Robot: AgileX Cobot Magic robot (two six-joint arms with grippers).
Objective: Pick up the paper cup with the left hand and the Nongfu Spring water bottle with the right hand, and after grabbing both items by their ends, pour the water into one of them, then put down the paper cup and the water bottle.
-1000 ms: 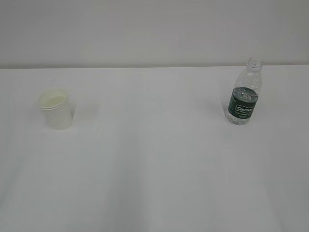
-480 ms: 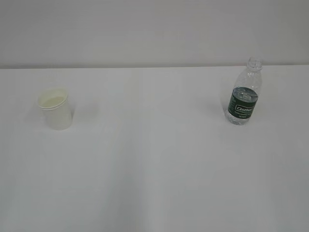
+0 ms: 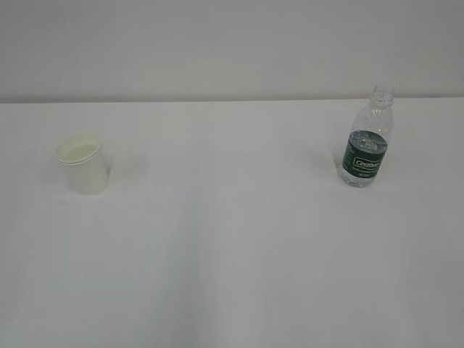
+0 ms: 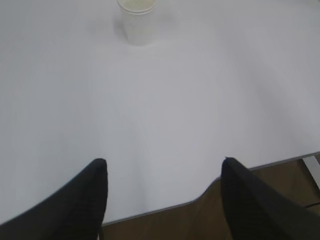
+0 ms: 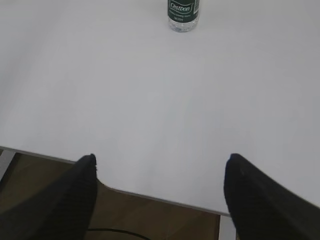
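The paper cup is seen standing on the left part of the white worktop, its mouth turned upward and its body leaning slightly, with the pale cream inside exposed. It is touched by nothing. In the left wrist view the same cup is found at the top edge of the picture, partly cut off, well ahead of the left hand. The two black fingers of that hand are shown low in the frame, above the near edge of the worktop, with a wide gap between them; the jaws are held apart and nothing is clamped.

The C'estbon water bottle is placed upright on the right part of the worktop, well apart from the cup, uncapped, with its dark green label facing the camera. The water can be made out through the clear wall near the base; its level behind the label cannot be told. In the right wrist view only the labelled lower part of the bottle is shown, at the top edge, far in front of the right hand. Its jaws are likewise spread wide and are closed on nothing, above the worktop's near edge. A brown floor is seen beyond that edge.
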